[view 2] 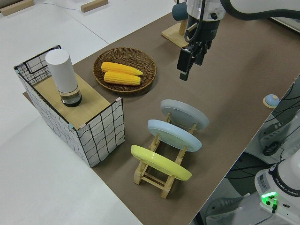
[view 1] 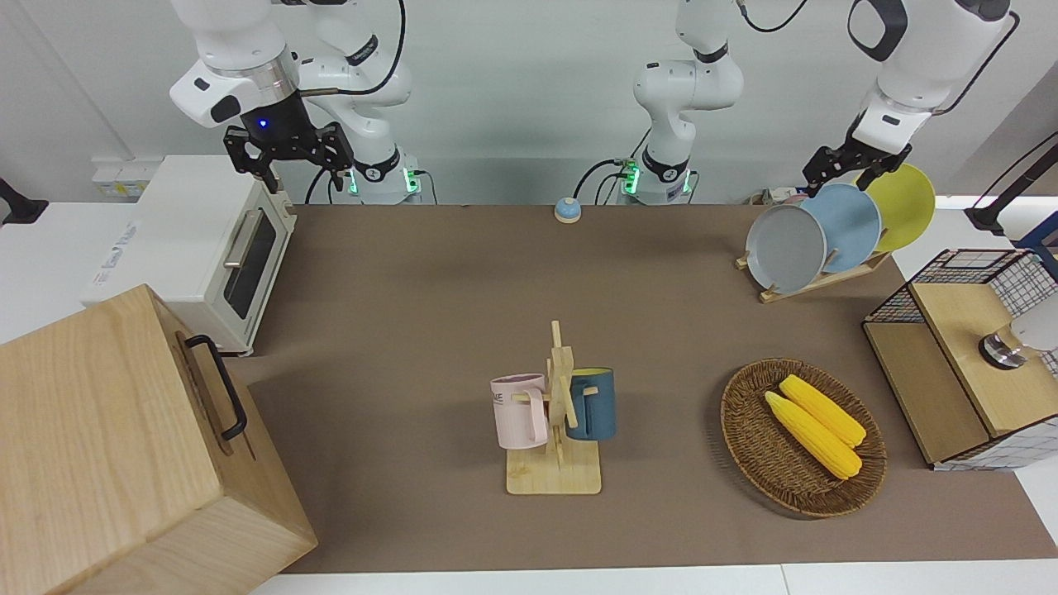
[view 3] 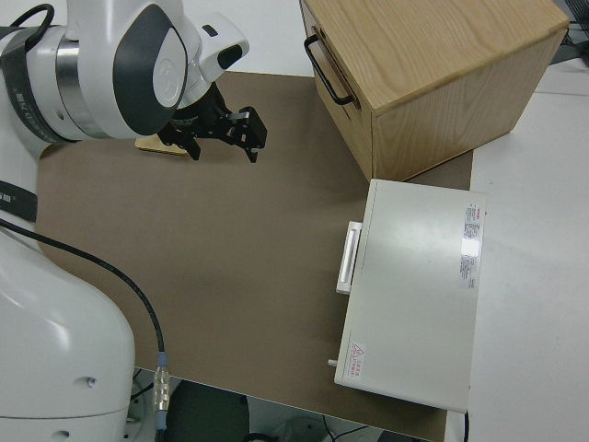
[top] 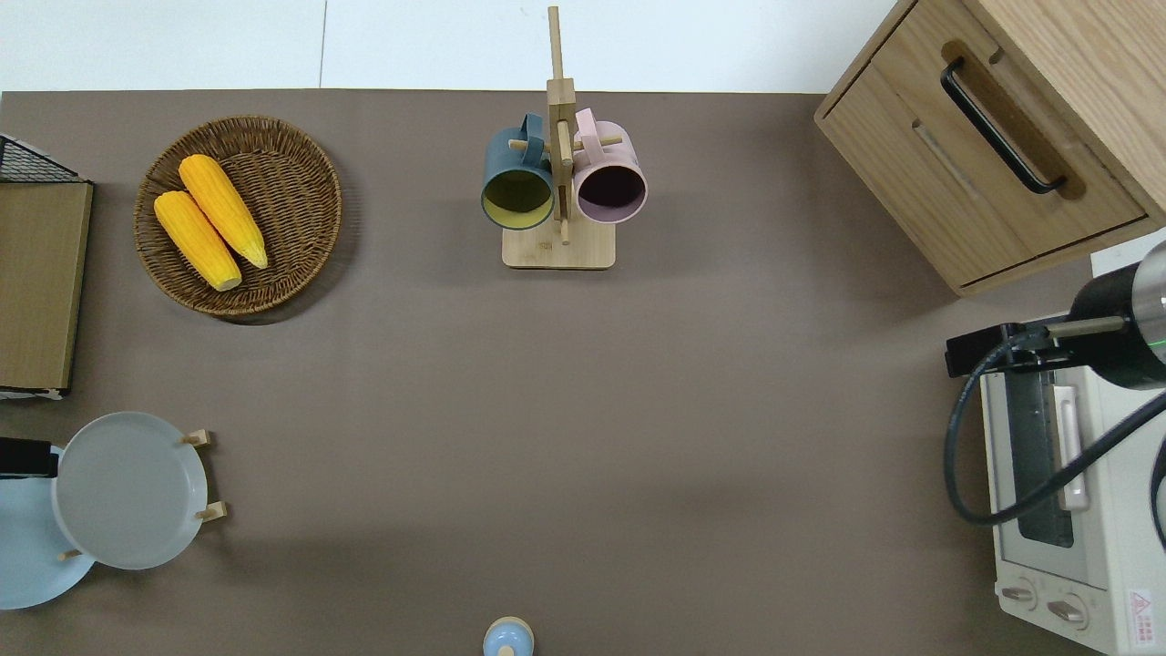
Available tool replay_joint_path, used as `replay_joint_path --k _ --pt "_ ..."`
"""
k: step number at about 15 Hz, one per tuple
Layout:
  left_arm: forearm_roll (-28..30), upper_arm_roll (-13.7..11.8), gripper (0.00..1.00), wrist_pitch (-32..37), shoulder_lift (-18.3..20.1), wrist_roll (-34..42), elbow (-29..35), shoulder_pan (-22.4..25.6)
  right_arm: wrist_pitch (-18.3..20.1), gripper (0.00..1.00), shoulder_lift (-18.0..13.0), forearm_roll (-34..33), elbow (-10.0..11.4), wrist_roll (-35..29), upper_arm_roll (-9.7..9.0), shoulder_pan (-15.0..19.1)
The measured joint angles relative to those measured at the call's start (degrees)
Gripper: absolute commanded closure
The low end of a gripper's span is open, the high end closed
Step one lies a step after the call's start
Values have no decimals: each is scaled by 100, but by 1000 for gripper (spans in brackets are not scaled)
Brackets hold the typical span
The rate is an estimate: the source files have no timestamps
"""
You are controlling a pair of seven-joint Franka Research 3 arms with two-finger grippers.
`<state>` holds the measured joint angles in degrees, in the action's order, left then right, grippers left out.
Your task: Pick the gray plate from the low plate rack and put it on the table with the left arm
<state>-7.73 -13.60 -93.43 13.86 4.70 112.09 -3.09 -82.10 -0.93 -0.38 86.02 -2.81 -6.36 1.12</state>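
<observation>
At the worktop (view 1: pixel 430 330) edge nearest the robots sits one small blue bell (view 1: pixel 567 210). Toward the left arm's end, one low plate rack (view 2: pixel 161 174) holds three tilted plates: one yellow plate (view 2: pixel 161 162), one light blue plate (view 2: pixel 174 135), and the gray plate (view 2: pixel 184 114) in the slot farthest from the robots, leaning on the pegs. The left claw (view 2: pixel 188 60) hangs in the air over the rack's plates, holding nothing; its fingers are parted. The right arm is parked, its claw (view 1: pixel 285 153) open and empty. Farther out, near the worktop's far edge, stand one wicker basket (top: pixel 301 182) with two corn cobs (top: pixel 209 223) and one mug stand (top: pixel 557 219) carrying two mugs.
</observation>
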Motion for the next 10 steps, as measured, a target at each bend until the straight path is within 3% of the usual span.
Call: replay_joint_path --k 7,10 --pt "-4 -562 7 -1065 62 -8 1084 4 0 11 0 0 0 0 0 0" --pt "-4 -689 11 -1510 67 -8 1502 5 0 13 0 0 0 0 0 0"
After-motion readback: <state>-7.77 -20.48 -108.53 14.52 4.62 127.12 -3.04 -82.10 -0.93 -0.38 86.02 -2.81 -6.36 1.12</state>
